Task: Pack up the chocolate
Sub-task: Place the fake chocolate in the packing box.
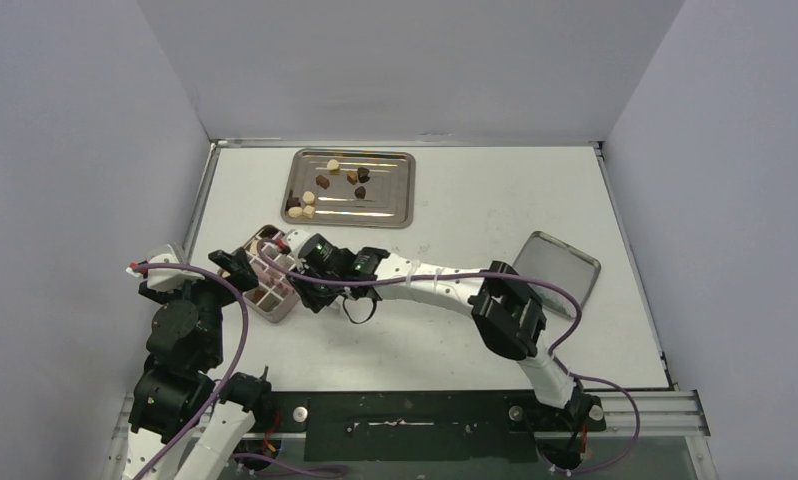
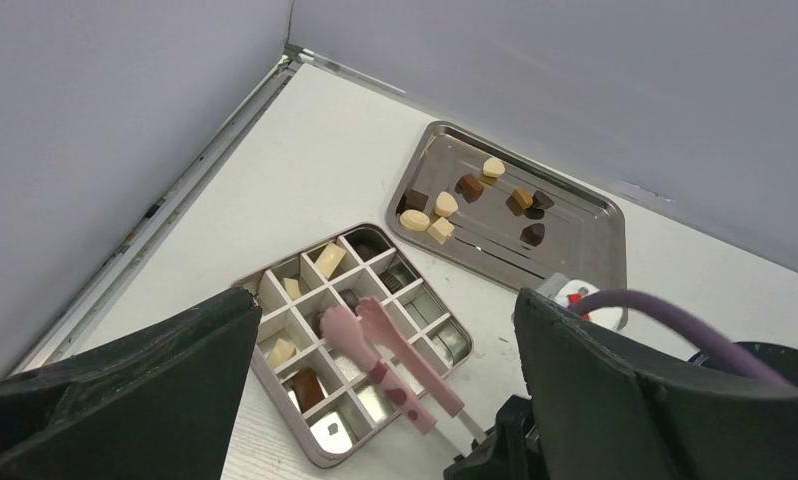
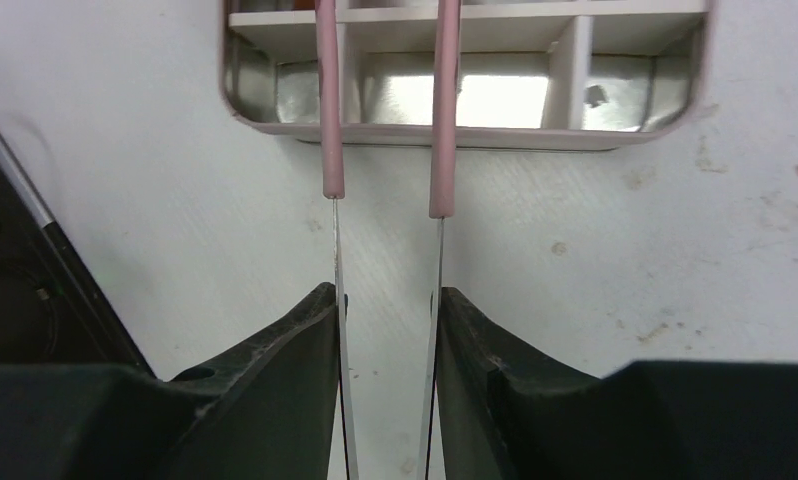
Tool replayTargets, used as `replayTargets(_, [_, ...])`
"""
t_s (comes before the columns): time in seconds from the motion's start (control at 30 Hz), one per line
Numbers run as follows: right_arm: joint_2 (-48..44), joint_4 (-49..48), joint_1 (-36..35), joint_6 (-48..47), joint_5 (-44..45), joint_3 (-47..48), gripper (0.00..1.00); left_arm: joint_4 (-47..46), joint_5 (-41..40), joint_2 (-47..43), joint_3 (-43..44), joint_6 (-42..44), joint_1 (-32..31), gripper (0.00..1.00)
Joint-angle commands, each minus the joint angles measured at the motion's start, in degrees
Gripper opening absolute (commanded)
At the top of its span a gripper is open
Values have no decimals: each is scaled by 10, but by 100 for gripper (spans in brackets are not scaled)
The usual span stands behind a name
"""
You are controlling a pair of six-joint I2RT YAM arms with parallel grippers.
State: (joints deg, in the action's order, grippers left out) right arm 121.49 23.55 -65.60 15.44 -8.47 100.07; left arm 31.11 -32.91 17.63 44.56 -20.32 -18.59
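Tongs (image 2: 387, 352) in right tool (image 3: 387, 295) across divided box (image 2: 423, 283), tray (image 2: 575, 230) of chocolate (image 2: 470, 187) beyond.

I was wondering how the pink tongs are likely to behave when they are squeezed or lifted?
Probably springy: the pink tongs have thin metal arms, held in the right claw. They are likely light, being so slender. Their pink-sleeved ends may grip better than bare metal.

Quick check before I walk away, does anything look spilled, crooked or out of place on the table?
Nothing spilled: the chocolate sits on the tray or in the divided box. Only the box stands out, since it lies at an angle to the tray.
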Motion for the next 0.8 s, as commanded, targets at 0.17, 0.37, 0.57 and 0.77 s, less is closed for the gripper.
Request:
replayTargets(0.17, [-71,4,65,-43,73,6,35,-10,3,-5,20,3,0,97])
replayTargets(0.37, [-60,24,118,-68,123,34,36,-8,3,-6,20,3,0,97])
replayTargets(0.57, [-9,68,152,-93,135,92,36,-11,3,-7,18,4,0,97])
replayTargets(0.77, [47,93,165,-116,95,164,39,-10,3,-7,18,5,0,97])
